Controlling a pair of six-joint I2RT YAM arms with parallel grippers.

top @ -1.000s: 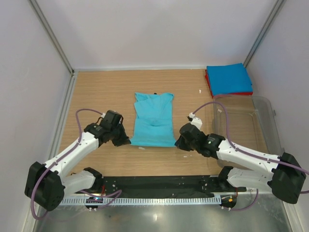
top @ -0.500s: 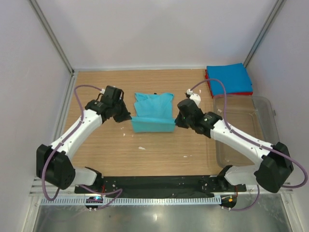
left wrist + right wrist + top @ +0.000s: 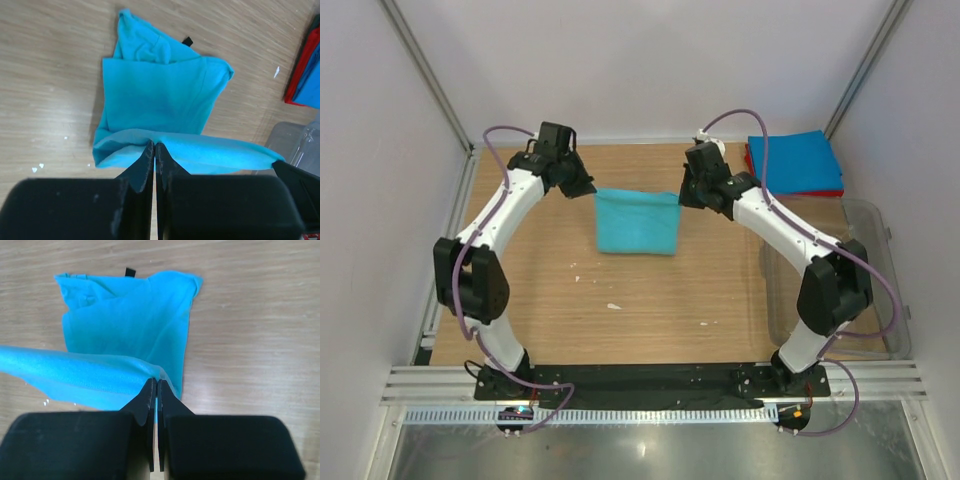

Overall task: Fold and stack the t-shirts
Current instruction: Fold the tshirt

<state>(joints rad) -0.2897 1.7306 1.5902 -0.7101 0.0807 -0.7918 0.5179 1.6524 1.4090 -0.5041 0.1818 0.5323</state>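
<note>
Teal t-shirt (image 3: 637, 222) now folded over (tag (image 3: 187, 41) unreadable).

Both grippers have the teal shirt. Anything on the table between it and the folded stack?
Nothing visible: only bare wood between the teal shirt and the folded blue shirt, with the right arm above it.

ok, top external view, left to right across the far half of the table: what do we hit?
left end effector → turquoise soft cloth t-shirt → right end effector → bright blue folded square cloth t-shirt
</note>
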